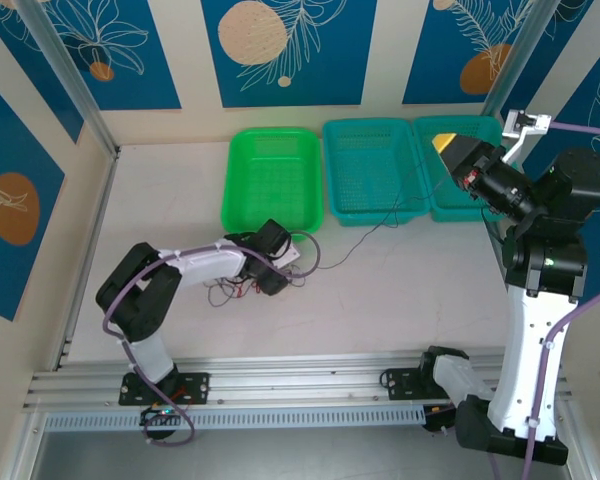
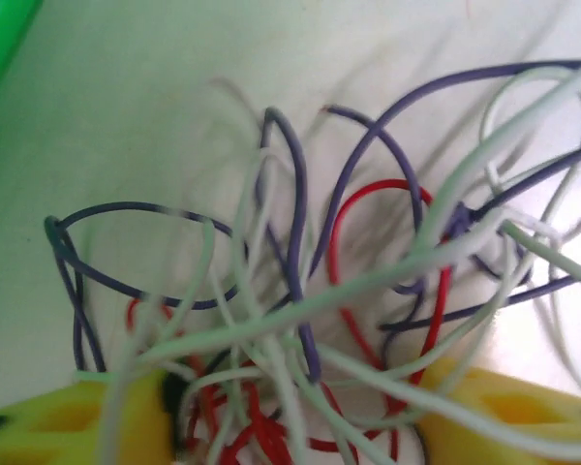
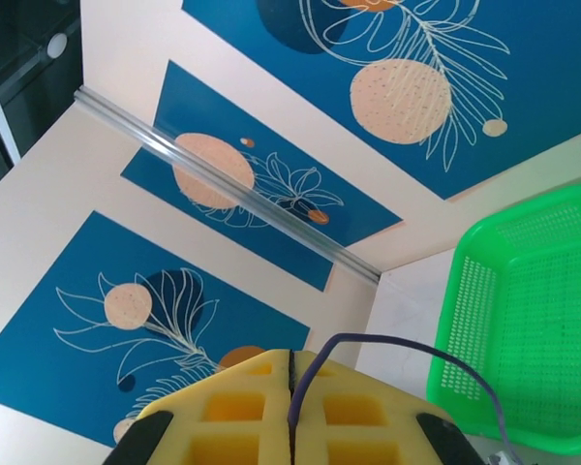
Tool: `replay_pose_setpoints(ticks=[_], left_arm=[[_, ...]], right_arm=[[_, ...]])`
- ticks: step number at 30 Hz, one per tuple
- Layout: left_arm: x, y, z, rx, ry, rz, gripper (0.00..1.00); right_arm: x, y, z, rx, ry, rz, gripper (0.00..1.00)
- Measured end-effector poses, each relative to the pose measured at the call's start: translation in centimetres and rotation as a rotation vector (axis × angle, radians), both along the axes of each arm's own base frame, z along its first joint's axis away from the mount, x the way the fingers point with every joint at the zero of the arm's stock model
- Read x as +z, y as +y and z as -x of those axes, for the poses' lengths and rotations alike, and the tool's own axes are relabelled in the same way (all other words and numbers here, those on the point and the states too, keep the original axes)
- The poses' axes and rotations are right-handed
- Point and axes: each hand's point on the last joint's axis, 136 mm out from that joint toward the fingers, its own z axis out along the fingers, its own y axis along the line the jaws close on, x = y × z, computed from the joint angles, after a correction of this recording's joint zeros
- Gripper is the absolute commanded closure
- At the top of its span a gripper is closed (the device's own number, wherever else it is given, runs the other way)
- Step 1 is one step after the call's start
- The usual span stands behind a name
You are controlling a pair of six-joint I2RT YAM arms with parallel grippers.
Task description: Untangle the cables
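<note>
The cables lie in a tangle on the table left of centre. My left gripper is down on that heap. Up close, loose loops of purple cable, red cable and white cable cross one another. The left gripper stands open, its yellow fingers apart with red and white strands between them. My right gripper is raised at the far right, shut on the purple cable, which trails back to the heap. That cable arcs out of the closed right gripper.
A green basket stands behind the tangle, with two teal baskets to its right along the back wall. The green basket's rim is close to the left gripper. A rail runs along the near edge.
</note>
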Motion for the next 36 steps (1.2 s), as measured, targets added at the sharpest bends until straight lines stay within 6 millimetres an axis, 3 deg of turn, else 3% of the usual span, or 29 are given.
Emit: replay_pose_setpoints(ticks=[3,6,8,11,13,15,17,20,23,25,27,30,36], left_arm=[[-0.1,0.2,-0.2,0.002,-0.006,-0.017,0.99],[0.1,0.4,0.0,-0.002,-0.005,-0.018,1.00],[0.2,0.7,0.4,0.002,-0.002,-0.016,1.00],[1.2,0.9,1.2,0.008,-0.006,0.021,1.00],[2.5,0.7,1.6,0.007,-0.015,0.065,1.00],[3.7,0.5,1.7,0.005,-0.032,0.101,1.00],[4.8,0.4,1.7,0.008,-0.052,0.128,1.00],[5.8,0.3,1.6,0.007,-0.074,0.147,1.00],[6.0,0.3,1.6,0.006,-0.078,0.151,1.00],[6.4,0.3,1.7,0.004,-0.082,0.158,1.00],[6.9,0.2,1.7,0.003,-0.091,0.172,1.00],[8.4,0.0,1.8,-0.006,-0.114,0.212,1.00],[11.2,-0.8,2.5,-0.037,-0.142,0.309,1.00]], right_arm=[[-1.6,-1.7,-0.4,-0.092,0.065,-0.016,1.00],[-5.1,-5.1,-0.4,-0.282,0.185,-0.018,0.99],[-9.2,-7.1,0.3,-0.413,0.290,0.002,0.90],[-17.9,-8.4,2.4,-0.518,0.475,0.055,0.56],[-24.1,-8.5,4.3,-0.540,0.622,0.087,0.23],[-27.6,-8.5,5.8,-0.550,0.720,0.118,0.08],[-28.1,-8.6,6.3,-0.551,0.712,0.169,0.07],[-26.0,-8.2,5.8,-0.499,0.555,0.292,0.11],[-23.6,-5.7,4.7,-0.332,0.362,0.415,0.13],[-22.3,-2.2,4.3,-0.130,0.210,0.465,0.15],[-22.4,1.1,4.4,0.051,0.105,0.495,0.16],[-24.8,5.3,5.0,0.285,0.048,0.524,0.16],[-32.0,12.8,6.2,0.627,0.062,0.520,0.18]])
